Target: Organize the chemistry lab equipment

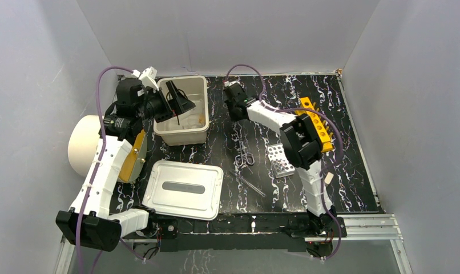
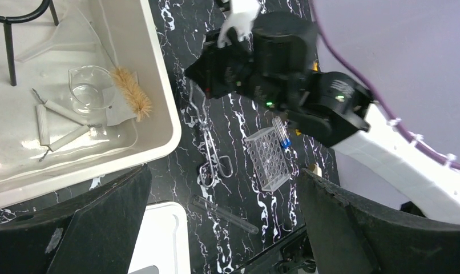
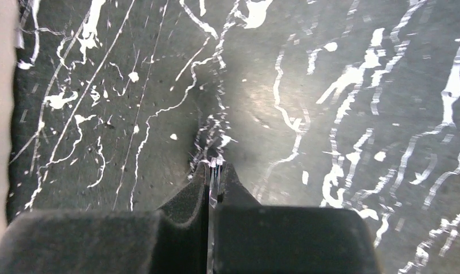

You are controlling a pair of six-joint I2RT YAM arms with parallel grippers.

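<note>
The tongs (image 1: 245,158) lie between the tub (image 1: 184,136), left, and the perforated rack (image 1: 279,161), right; the lid (image 1: 185,188) sits before the tub.

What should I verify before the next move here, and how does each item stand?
1. Left fingers open, nothing between them: ok.
2. Right fingers shut; whether the thin glint between them is a held item: cannot tell.
3. Tongs and glass rod lying free on the mat, unobstructed: ok for the rod; for the tongs, cannot tell whether the right fingers hold them.
4. Bin uncovered, lid flat beside it: ok.
5. All loose equipment put away: not ok; tongs and rod lie out.
</note>
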